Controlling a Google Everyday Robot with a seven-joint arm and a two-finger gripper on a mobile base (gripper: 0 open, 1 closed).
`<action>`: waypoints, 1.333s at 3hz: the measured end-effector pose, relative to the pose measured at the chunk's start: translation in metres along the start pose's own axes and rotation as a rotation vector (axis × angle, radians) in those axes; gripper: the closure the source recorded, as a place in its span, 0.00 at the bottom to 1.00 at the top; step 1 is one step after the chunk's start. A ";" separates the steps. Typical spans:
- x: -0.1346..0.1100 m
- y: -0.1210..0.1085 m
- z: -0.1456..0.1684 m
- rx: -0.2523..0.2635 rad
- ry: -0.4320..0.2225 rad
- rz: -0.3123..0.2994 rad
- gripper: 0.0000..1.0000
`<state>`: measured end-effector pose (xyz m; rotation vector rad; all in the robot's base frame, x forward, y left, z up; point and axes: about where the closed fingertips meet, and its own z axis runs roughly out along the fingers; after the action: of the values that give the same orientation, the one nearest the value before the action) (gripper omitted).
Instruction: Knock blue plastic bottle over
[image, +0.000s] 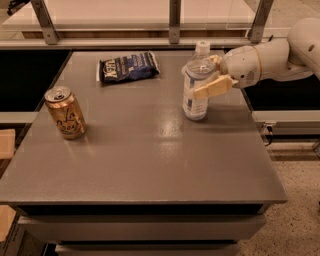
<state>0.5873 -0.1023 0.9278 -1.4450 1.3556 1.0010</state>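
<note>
Your end effector (208, 76) sits at the far right of the grey counter (150, 165), fingers (214, 87) apart, the nearer one touching the tall, white-capped blue plastic bottle (195, 102). The bottle stands upright directly to its left, so push leftward, high on the body.

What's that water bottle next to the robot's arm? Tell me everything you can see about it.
The water bottle is clear plastic with a white screw cap and a pale blue-and-white label around its body. It stands on its base, not yet knocked over, toward the far right part of the grey table. The robot's cream-coloured gripper has its fingers around the bottle, at about mid-height. Nothing else touches it.
</note>
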 end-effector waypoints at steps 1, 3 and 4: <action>-0.001 -0.001 0.003 -0.003 -0.001 -0.001 0.86; -0.002 -0.002 0.007 -0.004 0.002 0.000 1.00; -0.011 -0.001 0.004 0.019 0.053 0.006 1.00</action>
<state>0.5878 -0.0958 0.9375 -1.4628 1.4049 0.9572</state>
